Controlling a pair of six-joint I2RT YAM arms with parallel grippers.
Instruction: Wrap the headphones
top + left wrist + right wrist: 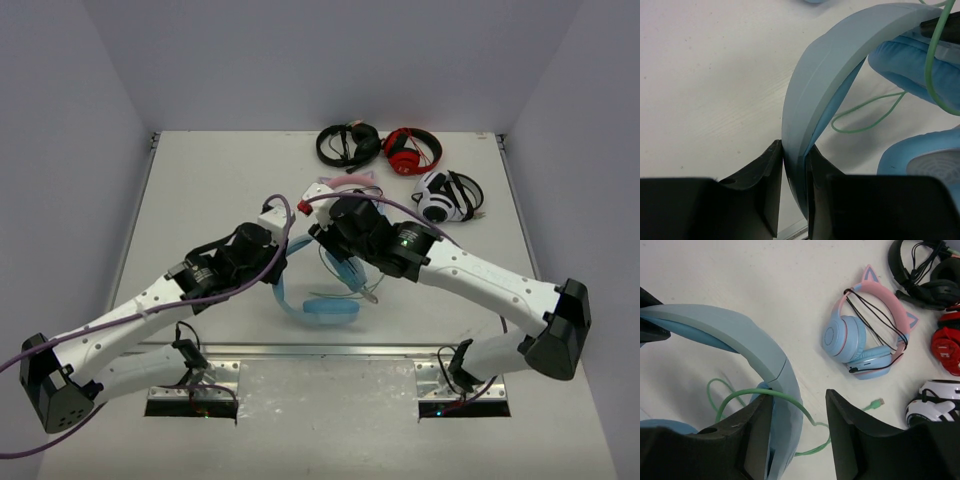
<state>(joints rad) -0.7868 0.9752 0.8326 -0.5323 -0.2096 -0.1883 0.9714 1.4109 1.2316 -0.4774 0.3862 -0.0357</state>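
L pincer (795,151) tight on wide headband (812,80) of light-blue headphones (910,65); R pincer (800,399) wide, green cable (747,393) loose

The left arm (150,310) and right arm (480,275) stretch forward and inward from the near edge of the desk (200,200), and their wrists almost meet over its middle. The left end effector (794,192) has its 2 fingers clamped on either face of the headband of the headphones (840,60). The right end effector (799,435) has its fingers spread apart, with the headband against 1 finger and the other finger clear.
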